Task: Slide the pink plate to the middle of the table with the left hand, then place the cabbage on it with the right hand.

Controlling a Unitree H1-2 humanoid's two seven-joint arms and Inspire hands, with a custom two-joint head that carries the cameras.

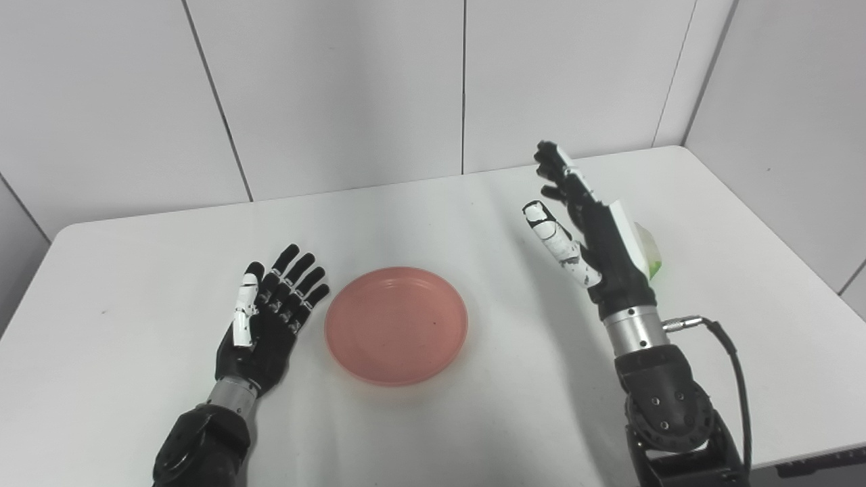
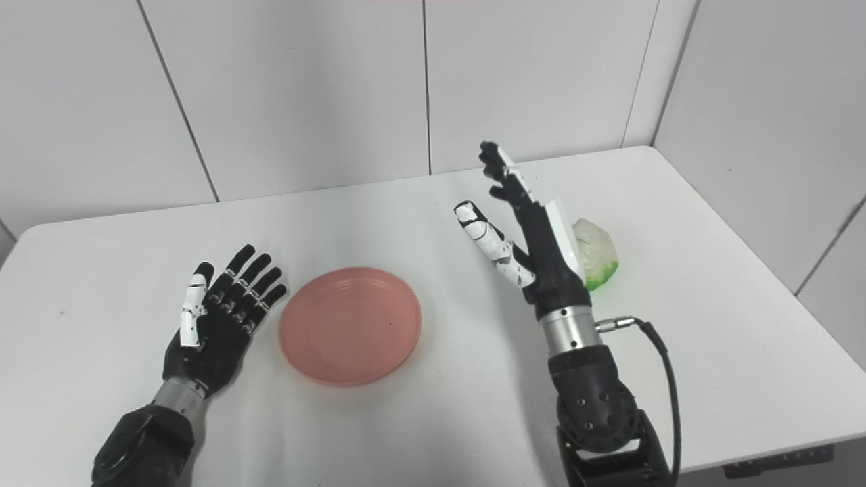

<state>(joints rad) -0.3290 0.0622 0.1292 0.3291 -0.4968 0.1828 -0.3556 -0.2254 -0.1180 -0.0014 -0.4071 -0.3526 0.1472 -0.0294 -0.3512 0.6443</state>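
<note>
The pink plate point(image 1: 396, 325) lies flat on the white table point(image 1: 433, 216), near its middle and toward the front. My left hand point(image 1: 270, 311) rests palm up just left of the plate, fingers spread, open and empty. My right hand point(image 1: 585, 230) is raised above the table right of the plate, fingers extended, open and empty. The cabbage point(image 2: 595, 253), pale white with a green base, sits on the table just right of and behind the right hand. In the left eye view the hand mostly hides the cabbage point(image 1: 651, 253).
White wall panels point(image 1: 338, 88) stand behind the table and along its right side. A black cable point(image 1: 734, 365) loops from the right wrist. The table's front edge point(image 1: 812, 456) shows at the lower right.
</note>
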